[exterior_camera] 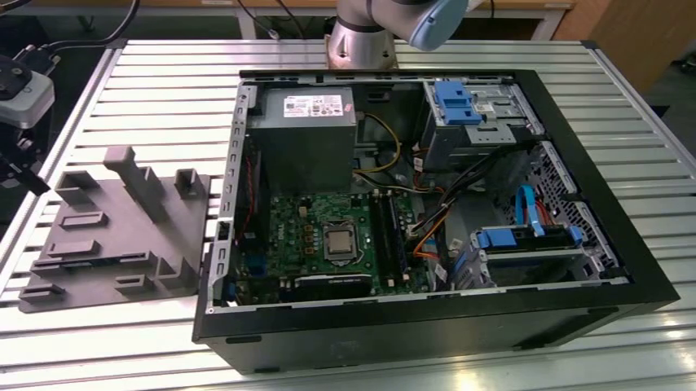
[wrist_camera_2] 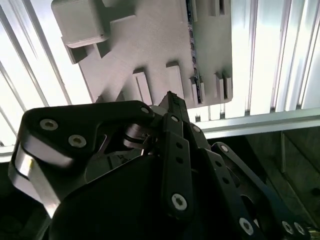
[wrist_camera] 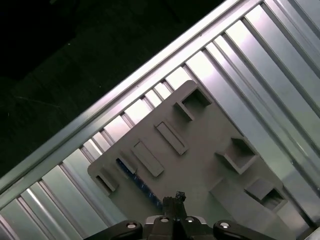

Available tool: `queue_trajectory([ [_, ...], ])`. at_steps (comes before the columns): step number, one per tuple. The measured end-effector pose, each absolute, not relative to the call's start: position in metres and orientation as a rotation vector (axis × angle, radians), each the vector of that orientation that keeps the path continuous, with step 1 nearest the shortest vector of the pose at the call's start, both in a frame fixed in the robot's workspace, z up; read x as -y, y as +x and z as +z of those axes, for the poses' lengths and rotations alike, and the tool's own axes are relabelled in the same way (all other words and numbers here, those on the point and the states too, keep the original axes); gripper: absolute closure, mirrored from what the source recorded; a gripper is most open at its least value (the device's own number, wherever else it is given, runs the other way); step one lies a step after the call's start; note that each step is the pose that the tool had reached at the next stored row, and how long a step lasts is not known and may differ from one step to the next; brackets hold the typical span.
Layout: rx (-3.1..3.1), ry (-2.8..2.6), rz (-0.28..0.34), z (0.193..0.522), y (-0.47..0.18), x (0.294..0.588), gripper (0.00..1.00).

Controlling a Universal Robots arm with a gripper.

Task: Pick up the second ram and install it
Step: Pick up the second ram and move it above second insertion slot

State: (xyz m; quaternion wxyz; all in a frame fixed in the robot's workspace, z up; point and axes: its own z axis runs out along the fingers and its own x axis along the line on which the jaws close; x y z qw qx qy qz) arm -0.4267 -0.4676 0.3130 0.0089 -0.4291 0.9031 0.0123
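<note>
The ribbed aluminium table [exterior_camera: 163, 57] carries everything. On it the open black computer case [exterior_camera: 435, 334] lies on its side, I judge so that its green motherboard [exterior_camera: 305, 236] faces up toward me. I hang above the flat grey slotted tray [wrist_camera: 200, 150] beside it. My black gripper [wrist_camera_2: 170, 97] has its fingers pressed together on nothing. The second ram [wrist_camera: 139, 182], a thin dark stick, seems to stand on edge in a tray slot, its top edge offered for pinching.

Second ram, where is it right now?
The ram sits in a slot of the gray holder, which lies on the table at the exterior view's left of the computer case.
</note>
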Motion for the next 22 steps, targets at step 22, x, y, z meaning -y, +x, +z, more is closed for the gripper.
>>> queue_trajectory([
  [22, -2.547, -1.817, 0.041, 0.3113, -0.4267, 0.4676, 0.89],
])
